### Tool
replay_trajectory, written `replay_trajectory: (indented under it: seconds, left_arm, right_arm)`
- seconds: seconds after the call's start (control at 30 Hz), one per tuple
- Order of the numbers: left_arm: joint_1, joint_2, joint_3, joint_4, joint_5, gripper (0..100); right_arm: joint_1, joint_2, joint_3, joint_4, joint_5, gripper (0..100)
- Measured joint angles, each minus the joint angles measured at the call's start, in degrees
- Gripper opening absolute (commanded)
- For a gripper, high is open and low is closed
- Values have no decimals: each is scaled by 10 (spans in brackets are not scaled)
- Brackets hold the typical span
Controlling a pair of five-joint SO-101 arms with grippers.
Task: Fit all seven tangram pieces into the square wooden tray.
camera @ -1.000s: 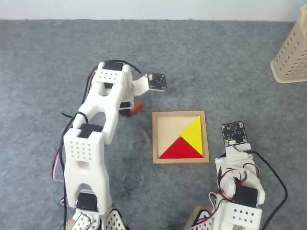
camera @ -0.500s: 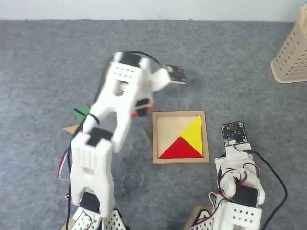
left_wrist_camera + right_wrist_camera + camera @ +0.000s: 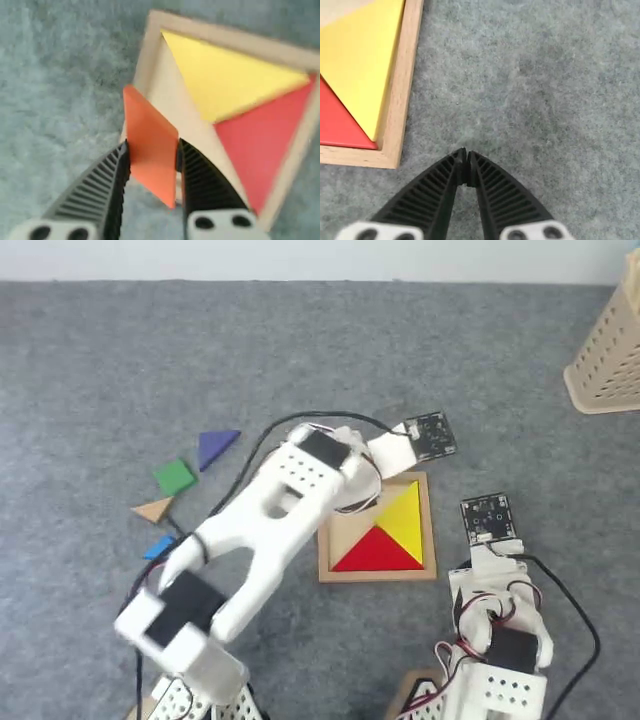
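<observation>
The square wooden tray (image 3: 326, 540) lies mid-table with a yellow triangle (image 3: 405, 520) and a red triangle (image 3: 377, 551) in it. My left arm stretches over the tray's left half. In the left wrist view my left gripper (image 3: 152, 159) is shut on an orange parallelogram piece (image 3: 150, 142), held above the tray's bare part (image 3: 167, 97) near its rim. On the carpet to the left lie a blue triangle (image 3: 215, 446), a green square (image 3: 175, 476), a tan triangle (image 3: 153, 509) and a small blue piece (image 3: 158, 546). My right gripper (image 3: 466, 167) is shut, empty, over carpet beside the tray's corner (image 3: 395, 150).
A perforated beige container (image 3: 608, 350) stands at the far right edge. The right arm's base (image 3: 495, 650) sits at the near side, right of the tray. Grey carpet covers the table.
My left arm has swung from the loose pieces on the left rightward over the tray, carrying the orange piece. The loose pieces it covered now show. The right arm has stayed still.
</observation>
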Motion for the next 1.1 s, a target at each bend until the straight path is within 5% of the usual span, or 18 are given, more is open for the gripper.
replay_trajectory:
  seconds: [0.27,0.8,1.1]
  left_arm:
    - [3,176,-134,-4,10,11]
    - [3,189,-154,67,-133,66]
    - [3,189,-154,67,-153,194]
  right_arm:
    - [0,0,0,0,0,9]
    - [0,0,0,0,0,9]
    - [0,0,0,0,0,9]
